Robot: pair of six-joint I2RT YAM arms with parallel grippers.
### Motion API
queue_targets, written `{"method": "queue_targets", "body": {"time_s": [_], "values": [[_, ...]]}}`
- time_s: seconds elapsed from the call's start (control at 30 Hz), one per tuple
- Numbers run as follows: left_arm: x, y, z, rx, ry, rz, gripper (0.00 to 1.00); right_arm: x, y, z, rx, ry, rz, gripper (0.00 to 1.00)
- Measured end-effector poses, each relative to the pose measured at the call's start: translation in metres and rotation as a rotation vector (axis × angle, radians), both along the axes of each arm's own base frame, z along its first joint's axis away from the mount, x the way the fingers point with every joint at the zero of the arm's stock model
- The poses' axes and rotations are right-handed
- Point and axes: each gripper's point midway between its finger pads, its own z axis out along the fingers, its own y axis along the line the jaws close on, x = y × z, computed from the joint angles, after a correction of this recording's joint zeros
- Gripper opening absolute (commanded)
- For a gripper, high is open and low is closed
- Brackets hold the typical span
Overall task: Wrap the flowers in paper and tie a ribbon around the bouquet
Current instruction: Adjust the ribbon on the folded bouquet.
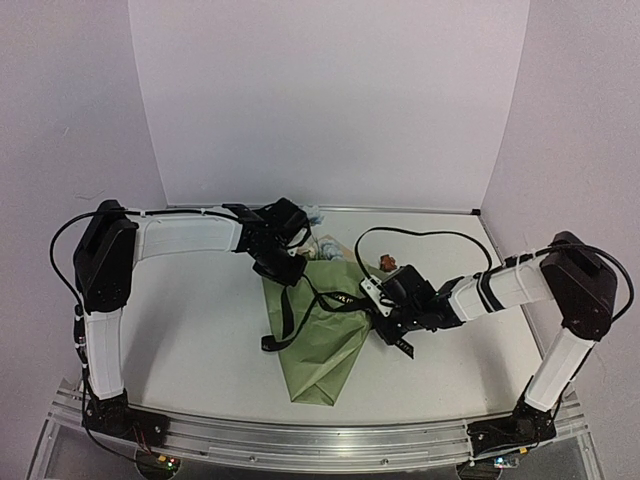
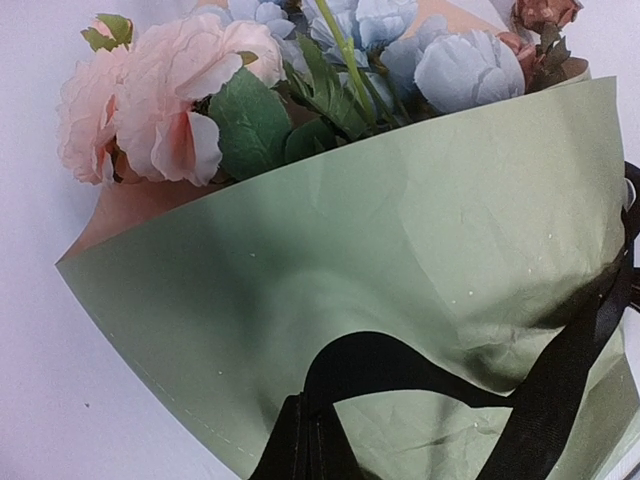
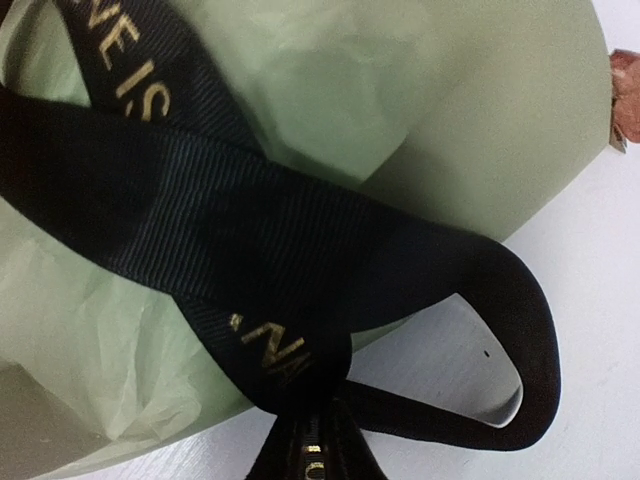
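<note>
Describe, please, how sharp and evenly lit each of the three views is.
Top external: even, soft light, faint shadows, the bouquet small in frame. Left wrist: flowers crisp, a soft shadow darkening the paper above the ribbon. Right wrist: very close, ribbon lettering slightly soft, paper pale and washed out.

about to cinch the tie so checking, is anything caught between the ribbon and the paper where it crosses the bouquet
Nothing visible does. Where it crosses, the ribbon curves loosely over the green paper with nothing caught under it, and the flowers sit up at the wide end, clear of the band.
</note>
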Motion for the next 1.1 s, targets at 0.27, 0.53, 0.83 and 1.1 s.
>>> {"method": "queue_targets", "body": {"time_s": [0.27, 0.53, 0.83, 1.1], "values": [[0.007, 0.015, 0.014, 0.011, -0.045, 0.043, 0.0, 0.002, 0.003, 0.033, 0.089, -0.039, -0.033, 0.0], [0.012, 0.05, 0.03, 0.048, -0.1, 0.117, 0.0, -0.015, -0.005, 0.043, 0.095, 0.017, -0.038, 0.0], [-0.009, 0.114, 0.027, 0.158, -0.133, 0.205, 0.0, -0.044, -0.053, 0.046, -0.053, 0.104, -0.117, 0.0], [-0.041, 0.171, 0.013, 0.192, -0.102, 0.317, 0.0, -0.053, -0.093, 0.056, -0.166, 0.073, -0.211, 0.0]]}}
